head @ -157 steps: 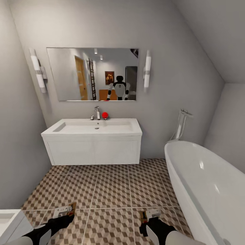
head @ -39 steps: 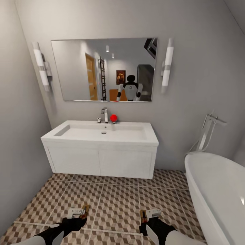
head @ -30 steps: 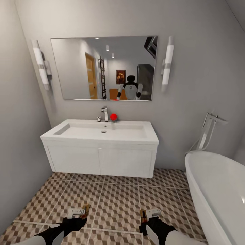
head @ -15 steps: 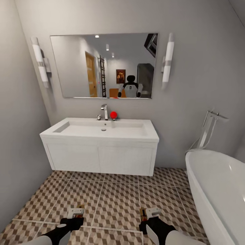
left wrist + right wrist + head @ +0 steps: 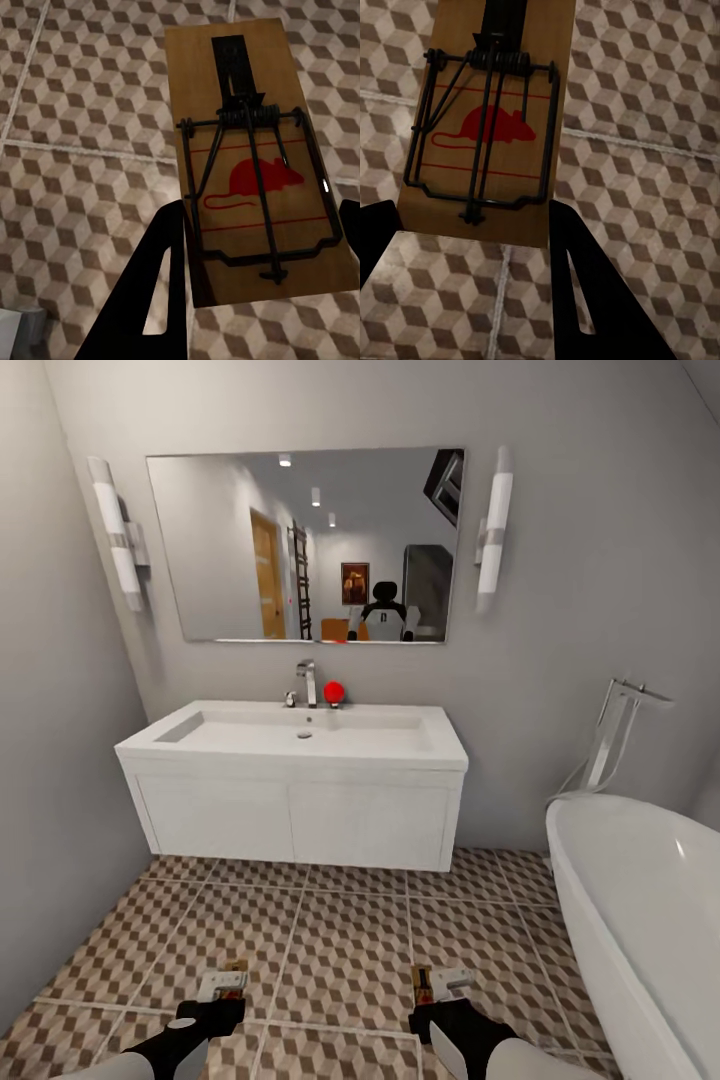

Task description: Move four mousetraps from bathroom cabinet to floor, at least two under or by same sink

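- The left gripper (image 5: 222, 990) sits low in the head view, its arm cut off by the frame edge; the left mousetrap (image 5: 259, 161) shows there only as a small brown sliver past the fingers.
- From the left wrist, that trap is a flat wooden board with a black wire spring bar and a red printed mouse, clamped between two black fingers (image 5: 154, 285) (one finger barely enters the frame).
- The right gripper (image 5: 440, 988) likewise grips the right mousetrap (image 5: 487, 112), the same board with coil and wire, between dark fingers (image 5: 585, 292); its far end is cropped.
- Both traps hang above the bathroom floor (image 5: 345, 950), tiled in brown, beige and white cubes with pale grout.
- Farther on stands the bathroom sink (image 5: 300, 735), a wide white basin on a two-door vanity, with a chrome tap (image 5: 307, 682) and a small red object (image 5: 334, 691) too small to identify.
- A glossy white bathtub (image 5: 640, 920) is cut off at the right.
- A mirror (image 5: 310, 545) hangs on the wall between two tube lamps.
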### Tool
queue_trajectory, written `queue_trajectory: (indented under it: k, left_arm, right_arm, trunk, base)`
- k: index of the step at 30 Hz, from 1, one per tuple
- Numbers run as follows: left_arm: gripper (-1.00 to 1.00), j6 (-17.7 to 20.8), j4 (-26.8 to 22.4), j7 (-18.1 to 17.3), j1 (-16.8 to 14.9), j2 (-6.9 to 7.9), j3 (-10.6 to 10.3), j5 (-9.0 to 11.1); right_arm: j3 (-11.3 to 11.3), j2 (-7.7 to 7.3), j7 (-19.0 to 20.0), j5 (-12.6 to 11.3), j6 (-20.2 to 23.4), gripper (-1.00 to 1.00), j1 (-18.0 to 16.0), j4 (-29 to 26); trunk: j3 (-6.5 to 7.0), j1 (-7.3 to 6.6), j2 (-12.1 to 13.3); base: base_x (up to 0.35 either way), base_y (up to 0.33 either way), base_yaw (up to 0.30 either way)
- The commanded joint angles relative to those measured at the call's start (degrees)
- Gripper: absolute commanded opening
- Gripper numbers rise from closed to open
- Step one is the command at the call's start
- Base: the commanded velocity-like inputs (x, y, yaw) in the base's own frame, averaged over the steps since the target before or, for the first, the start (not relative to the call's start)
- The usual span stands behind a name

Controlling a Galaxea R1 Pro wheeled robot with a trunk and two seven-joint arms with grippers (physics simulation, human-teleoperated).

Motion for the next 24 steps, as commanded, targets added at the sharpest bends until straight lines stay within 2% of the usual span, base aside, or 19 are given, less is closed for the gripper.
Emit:
queue_trajectory:
  k: [1, 9, 16, 24]
  left_arm:
    - [-1.0, -0.2, 0.0, 0.2, 0.0, -0.07, -0.5, 0.4]
    - [-1.0, -0.2, 0.0, 0.1, 0.0, -0.32, -0.5, 0.0]
    - [-1.0, -0.2, -0.1, 0.1, 0.0, -0.4, -0.5, -2.0]
    - [-1.0, -0.2, 0.0, 0.1, 0.0, -0.92, -0.4, -3.1]
  right_arm:
    - [0.3, 0.01, -0.2, 0.0, -0.3, -1.0, 0.0, 0.0]
    - [0.3, 0.01, -0.3, 0.0, -5.6, -1.0, 0.0, 3.4]
    - [0.3, 0.01, -0.3, 0.0, -6.4, -1.0, 0.0, 3.9]
    - [0.3, 0.01, -0.3, -0.1, -6.6, -1.0, 0.0, 4.0]
  trunk:
    - [-0.24, 0.22, -0.4]
    - [-1.68, 1.98, -3.7]
    - [-2.93, 3.51, -6.5]
    - [-4.37, 5.27, -9.7]
  base:
    - [0.0, 0.0, 0.0]
    - [0.0, 0.0, 0.0]
    - [0.0, 0.0, 0.0]
    - [0.0, 0.0, 0.0]
